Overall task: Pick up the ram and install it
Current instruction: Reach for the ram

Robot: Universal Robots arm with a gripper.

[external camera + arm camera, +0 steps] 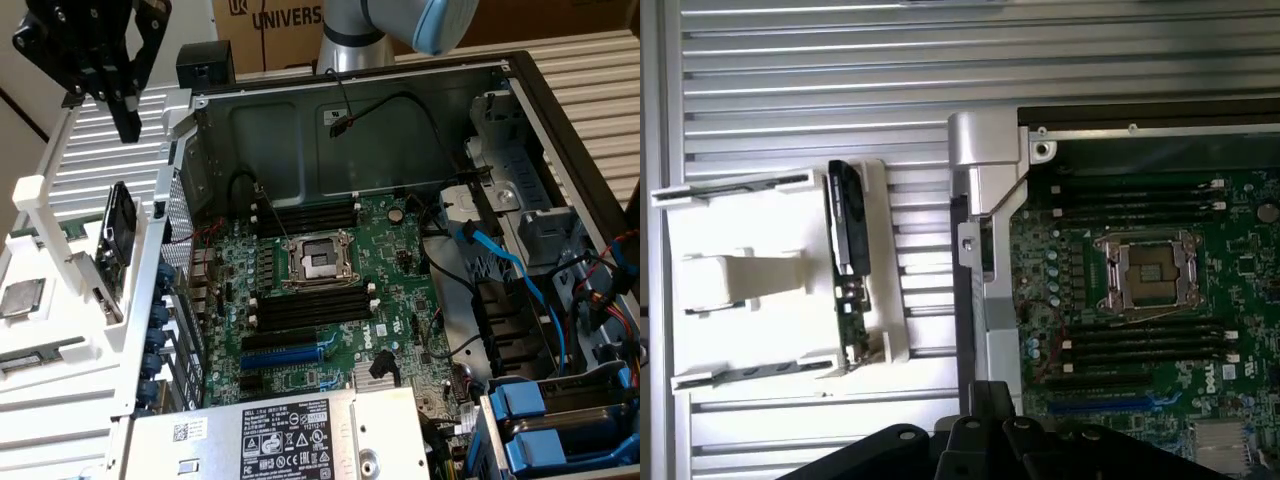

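Gripper (127, 122) pincer closed, empty, above the white rack (70, 395). Ram (28, 358) lies in the rack, 7 o'clock from gripper. Judged light, stiff, fragile; grip long edges, mid-length.

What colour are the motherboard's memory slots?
Black. The slots show best in the exterior view.

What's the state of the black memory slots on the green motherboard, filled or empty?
Empty: the black memory slots on the green motherboard show bare channels, no stick seated.
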